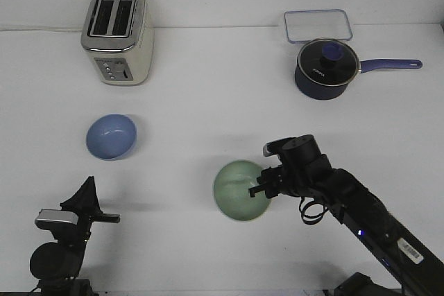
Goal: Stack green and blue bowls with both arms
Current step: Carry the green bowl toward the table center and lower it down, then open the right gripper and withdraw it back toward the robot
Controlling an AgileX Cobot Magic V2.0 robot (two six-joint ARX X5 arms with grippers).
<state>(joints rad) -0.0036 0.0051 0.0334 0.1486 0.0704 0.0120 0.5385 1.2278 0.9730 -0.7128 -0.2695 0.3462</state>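
The pale green bowl (238,190) sits right of the table's middle, near the front. My right gripper (259,186) is at its right rim, with one finger inside the bowl and the other outside, closed on the rim. The blue bowl (111,136) stands alone on the left of the table, upright and empty. My left gripper (88,184) is at the front left, well short of the blue bowl. Its fingers meet in a point and hold nothing.
A cream toaster (118,35) stands at the back left. A dark navy saucepan (326,68) with a lid and a blue handle stands at the back right, with a clear lidded container (317,25) behind it.
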